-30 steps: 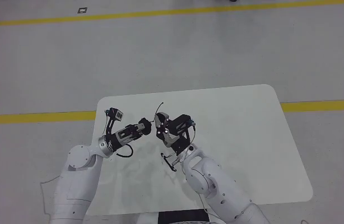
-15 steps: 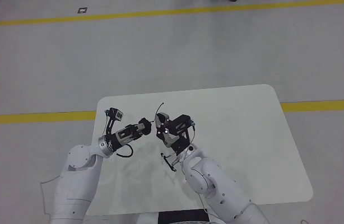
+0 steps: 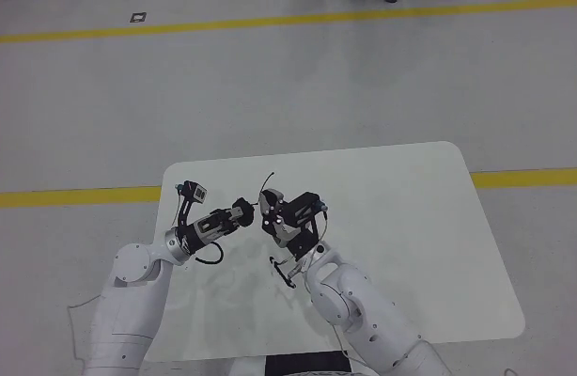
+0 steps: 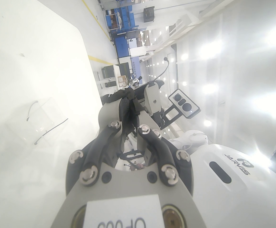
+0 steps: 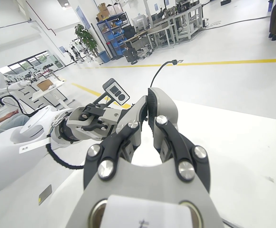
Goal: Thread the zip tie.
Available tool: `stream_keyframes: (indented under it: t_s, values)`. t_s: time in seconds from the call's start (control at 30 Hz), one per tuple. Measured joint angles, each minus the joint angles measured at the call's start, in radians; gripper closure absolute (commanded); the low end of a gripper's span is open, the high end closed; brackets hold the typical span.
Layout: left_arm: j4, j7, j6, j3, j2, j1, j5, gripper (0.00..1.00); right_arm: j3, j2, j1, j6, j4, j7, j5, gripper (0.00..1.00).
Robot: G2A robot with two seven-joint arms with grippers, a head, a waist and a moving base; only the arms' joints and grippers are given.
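1. Thin black plastic zip tie: the right gripper is clenched on its strap, at the centre of the right wrist frame.
2. The free length rises out of the grip and curves over in the air, ending in a small square head.
3. Left gripper: clamped closed, just beside the right one. What sits between its pads is hidden.
4. Top view: both grippers meet left of frame centre, over the left part of the white rounded-corner table.
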Motion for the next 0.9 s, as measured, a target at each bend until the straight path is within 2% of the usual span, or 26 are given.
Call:
stream_keyframes:
  t_s: [0.9]
  values:
    - [0.000,0.000,0.000,0.000,0.000,0.000,0.000,1.00,-0.004,-0.005,0.009,0.027,0.018,-0.008,0.001,1.00]
